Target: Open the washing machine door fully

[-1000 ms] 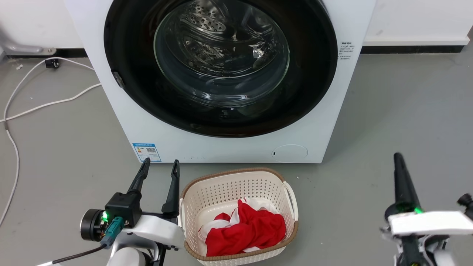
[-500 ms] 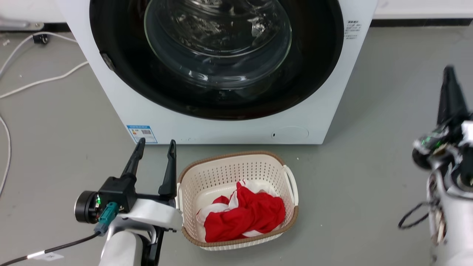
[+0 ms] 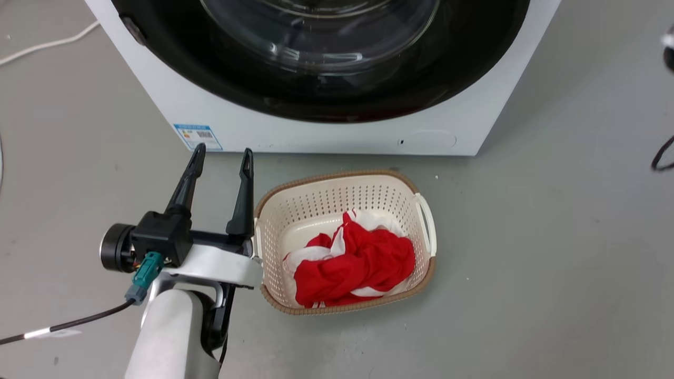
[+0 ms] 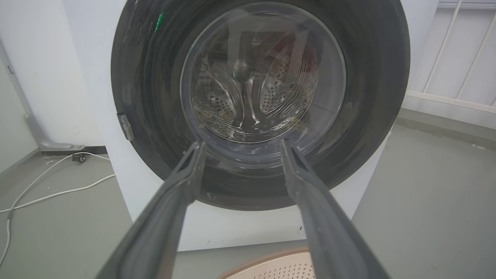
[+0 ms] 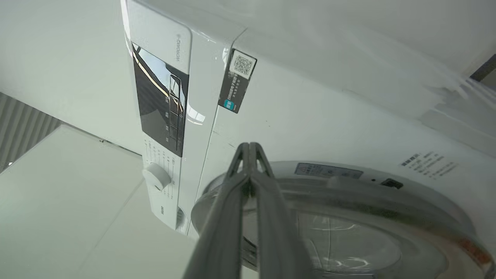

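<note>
Approach step is running. Washing machine door (image 3: 316,102) is sitting slightly ajar, top centre of head view. Left gripper (image 3: 222,152) is hanging open, lower left. Right gripper (image 5: 249,146), fingers pinched together and empty, is pointing at the door rim. Next move, as I judge it: catching the rim and pulling outward.

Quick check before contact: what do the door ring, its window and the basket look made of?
The washing machine door ring looks glossy black plastic, showing soft reflections. Its window is likely clear glass: drum holes show through. The basket looks matte cream plastic, moulded perforations, brown woven-look rim.
</note>
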Tool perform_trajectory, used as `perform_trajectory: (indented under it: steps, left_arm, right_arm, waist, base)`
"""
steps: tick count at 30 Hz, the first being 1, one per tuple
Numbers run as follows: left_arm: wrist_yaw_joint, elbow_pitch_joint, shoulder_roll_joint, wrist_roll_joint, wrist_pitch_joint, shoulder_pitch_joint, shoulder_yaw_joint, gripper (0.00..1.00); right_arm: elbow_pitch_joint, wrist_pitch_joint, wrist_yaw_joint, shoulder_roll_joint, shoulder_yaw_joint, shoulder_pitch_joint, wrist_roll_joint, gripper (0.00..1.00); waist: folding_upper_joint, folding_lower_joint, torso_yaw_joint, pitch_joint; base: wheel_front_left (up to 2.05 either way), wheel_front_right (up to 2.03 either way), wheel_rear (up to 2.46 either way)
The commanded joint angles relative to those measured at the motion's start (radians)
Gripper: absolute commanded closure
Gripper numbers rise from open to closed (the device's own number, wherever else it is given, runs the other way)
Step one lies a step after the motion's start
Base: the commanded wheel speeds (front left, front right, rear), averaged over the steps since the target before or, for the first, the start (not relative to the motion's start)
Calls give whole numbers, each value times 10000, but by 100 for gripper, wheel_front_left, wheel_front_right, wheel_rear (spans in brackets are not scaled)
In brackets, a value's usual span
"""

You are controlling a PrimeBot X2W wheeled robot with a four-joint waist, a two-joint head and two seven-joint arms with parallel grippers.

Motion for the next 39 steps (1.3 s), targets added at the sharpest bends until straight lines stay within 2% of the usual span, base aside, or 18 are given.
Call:
perform_trajectory:
  steps: [1,5,11,16,28,33,39]
  left_arm:
    - [-37,-46,9,20,-27,-154,-30,0]
    - [-47,-128,9,34,-27,-427,-75,0]
    - [-56,-249,9,82,-27,-666,-79,0]
    - [-46,-353,9,25,-27,-855,-99,0]
    - [26,-483,9,-89,-27,-1204,-206,0]
    - [49,-448,11,-84,-27,-1223,-224,0]
    - [84,-374,7,-118,-27,-1262,-260,0]
  right_arm:
    - [222,171,0,-88,120,-332,-169,100]
    - [1578,1206,0,-285,815,-1803,-985,100]
    - [3119,2526,0,-146,1673,-3361,-2140,100]
    - [3949,3082,0,-50,2109,-4129,-2919,100]
    - [5001,2972,0,273,1966,-5117,-3485,100]
    - [4916,3867,13,572,2056,-5099,-3393,100]
    - [4422,4978,10,401,2050,-4710,-3174,100]
  waist:
    - [0,-1,58,242]
    - [0,-1,113,616]
    - [0,-1,191,1071]
    - [0,-1,303,1421]
    - [0,-1,439,2032]
    - [0,-1,445,2119]
    - [0,-1,429,2049]
  base:
    - [0,0,0]
    - [0,0,0]
    - [0,0,0]
    - [0,0,0]
    - [0,0,0]
    - [0,0,0]
    - [0,0,0]
